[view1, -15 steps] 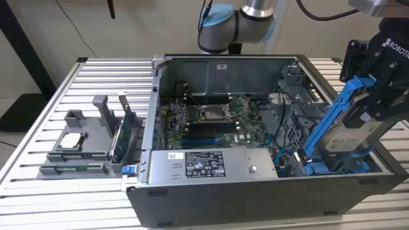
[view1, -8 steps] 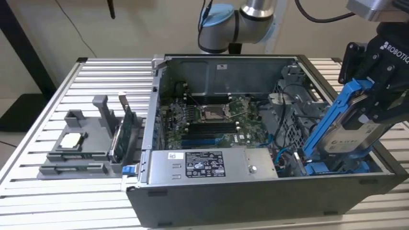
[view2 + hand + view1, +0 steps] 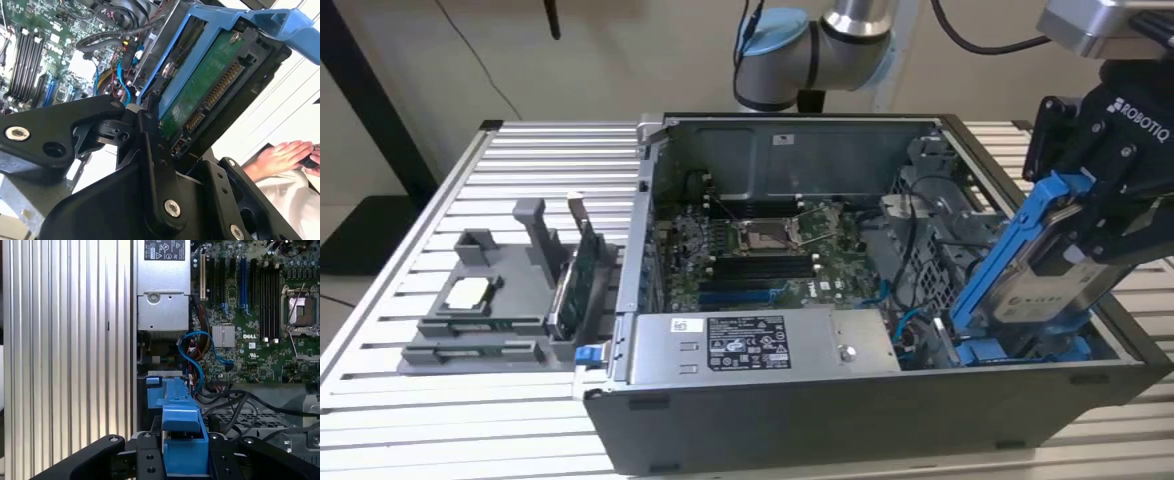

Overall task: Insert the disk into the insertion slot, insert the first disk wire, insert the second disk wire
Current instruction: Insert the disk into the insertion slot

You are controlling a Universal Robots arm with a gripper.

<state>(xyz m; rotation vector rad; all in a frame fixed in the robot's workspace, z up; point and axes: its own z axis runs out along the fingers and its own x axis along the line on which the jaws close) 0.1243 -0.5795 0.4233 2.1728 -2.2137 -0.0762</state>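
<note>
Grip: my gripper [image 3: 1105, 228] has its fingers [image 3: 220, 462] clenched on the upper end of the disk [image 3: 1034, 290], one each side of the blue frame.
Disk position: it stands tilted at the exterior view's right side of the case [image 3: 854, 420], lower end down inside and upper end leaning out over the case wall.
Slot: the grey bay [image 3: 934, 285] with perforated walls sits just beside the disk's lower end. I judge the disk is not yet seated, because most of it stands proud.
Connector end: the second wrist view shows the green board and its pin rows [image 3: 215, 90] facing my gripper, uncovered.
Risk, jamming: pushed at this tilt, I think a frame corner would catch on the bay wall and wedge.
Risk, cables: blue cables [image 3: 195, 355] and black cables [image 3: 235, 402] lie near the bay, and a sloppy approach could pinch one under the frame.
Risk, slipping: I hold only one end, so a hard stop could twist the disk between the fingers.
Bystander: a person's hand [image 3: 280, 155] rests beyond the case, so I'd keep any swing small.
</note>
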